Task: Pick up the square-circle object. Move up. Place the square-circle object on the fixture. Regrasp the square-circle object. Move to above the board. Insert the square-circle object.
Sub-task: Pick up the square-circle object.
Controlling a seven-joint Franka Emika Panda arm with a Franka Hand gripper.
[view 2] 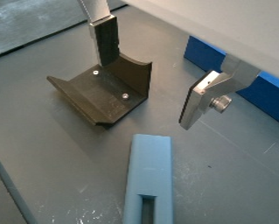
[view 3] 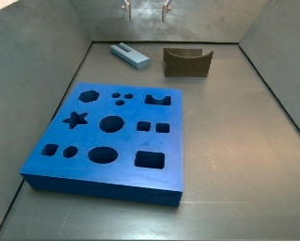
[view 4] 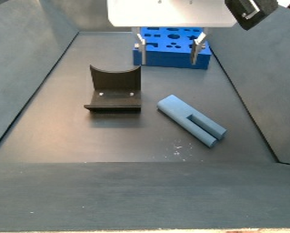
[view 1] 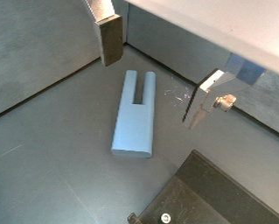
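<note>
my pincer (view 1: 153, 74) hung wide open and empty above the floor, its silver fingers (view 1: 108, 39) well apart, gripping nothing. the square-circle object (view 1: 136, 127) lay flat on the grey floor beneath it, a pale blue bar with a slot cut into one end, not yet picked up. it rested near the fixture (view 4: 113, 89) but apart from it, and well apart from the board (view 3: 112, 141).

what could have gone wrong, as i judged it: the bar lay at a slant to my fingers, so closing without turning first might have caught it by a corner and skidded it across the floor. gripping over the slotted end might also have given a poor hold, and a skewed hold would trouble the later seating in the fixture's notch.

a wrist view showed the slot and the rounded far end of the bar clearly, but no board. a side view showed the board's star, round and square holes (view 3: 150, 160), which the wrist views barely caught, only a blue edge (view 2: 229, 83).
</note>
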